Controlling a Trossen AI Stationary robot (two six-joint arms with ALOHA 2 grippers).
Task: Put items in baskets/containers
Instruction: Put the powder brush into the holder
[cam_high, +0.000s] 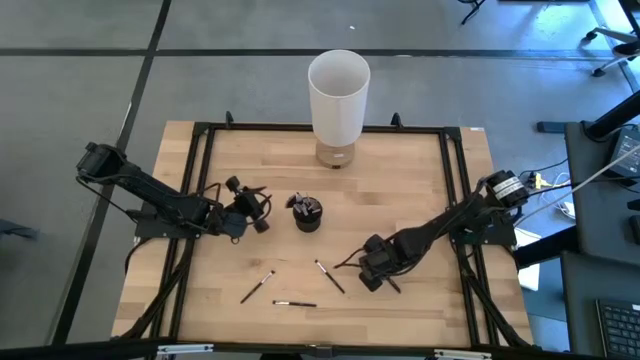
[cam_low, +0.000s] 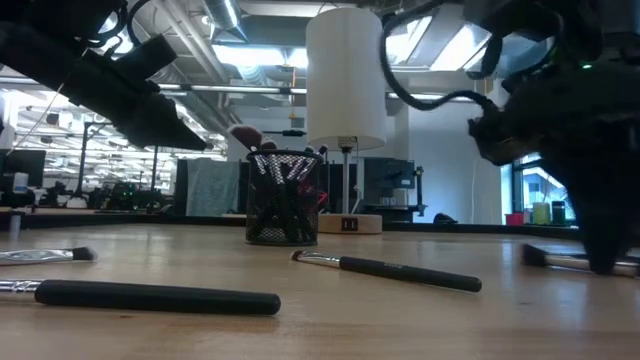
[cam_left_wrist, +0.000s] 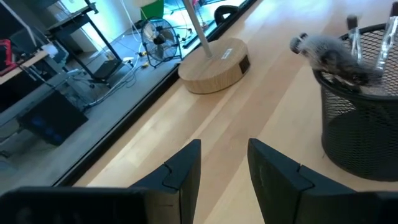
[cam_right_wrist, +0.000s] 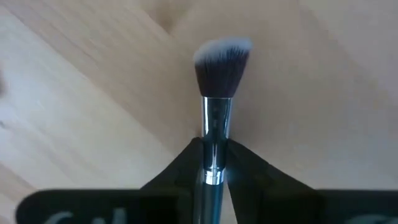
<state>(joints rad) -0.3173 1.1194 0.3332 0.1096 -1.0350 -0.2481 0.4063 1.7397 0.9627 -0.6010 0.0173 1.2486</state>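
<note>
A small dark mesh cup (cam_high: 307, 214) stands mid-table with several brushes upright in it; it also shows in the low view (cam_low: 283, 197) and the left wrist view (cam_left_wrist: 360, 134). Three dark-handled brushes lie flat on the near half of the table (cam_high: 257, 287) (cam_high: 295, 303) (cam_high: 330, 276). My left gripper (cam_high: 262, 212) (cam_left_wrist: 224, 168) hovers open just left of the cup. My right gripper (cam_high: 383, 279) (cam_right_wrist: 214, 149) is low over the table right of the loose brushes, shut on a silver-ferruled brush (cam_right_wrist: 222, 65). My right gripper pinches the brush between its two fingers at the silver ferrule (cam_right_wrist: 214, 127), just behind the bristle head. The fingers point down at the table and lie along the brush, whose dark, pale-tipped head sticks out past the fingertips. In the low view its end (cam_low: 550, 257) shows at table level.
A tall white cylinder (cam_high: 338, 90) on a round wooden base (cam_left_wrist: 214, 65) stands at the far middle of the table, behind the cup. A black frame (cam_high: 200, 140) runs around the tabletop. Bare wood lies between cup and loose brushes.
</note>
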